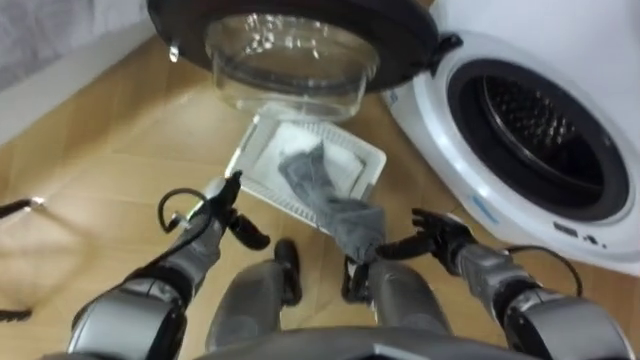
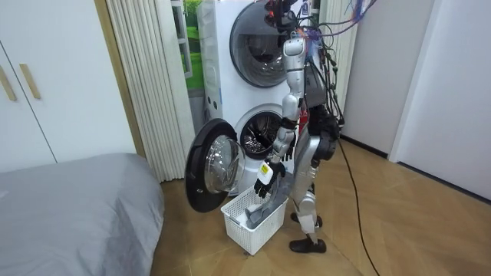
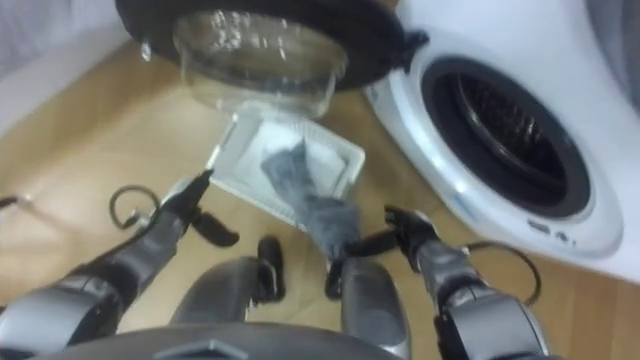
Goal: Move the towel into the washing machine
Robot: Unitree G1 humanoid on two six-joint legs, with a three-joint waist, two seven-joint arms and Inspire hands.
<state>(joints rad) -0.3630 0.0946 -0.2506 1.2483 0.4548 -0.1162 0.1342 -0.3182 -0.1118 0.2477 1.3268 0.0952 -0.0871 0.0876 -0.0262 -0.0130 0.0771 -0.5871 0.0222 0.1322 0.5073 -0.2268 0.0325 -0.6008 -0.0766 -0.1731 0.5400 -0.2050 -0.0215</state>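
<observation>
The towel (image 1: 330,195) lies mostly in the basket (image 1: 243,152) on the floor (image 1: 110,150). Its near end is raised over the rim beside the open fingers of the right hand (image 1: 445,240). The left hand (image 1: 222,205) is held open beside the basket, with nothing in it.

The pinch is still to be made: if only a corner is taken, the cloth could be lost as the weight of the trailing length is picked up. The tail could also be dragged across the rim, and the light basket tipped or pulled along with it.

The opening of the washing machine (image 1: 535,130) is found to the right, well apart from the towel. Its raised lip could catch a hanging tail, so part of the cloth might be left outside.

The door (image 1: 400,30) is swung wide to the left, above the basket's far side, and the glass bulge should be avoided on the lift. Open room is seen between basket and opening. In the room view the basket is set close to the robot's feet.
</observation>
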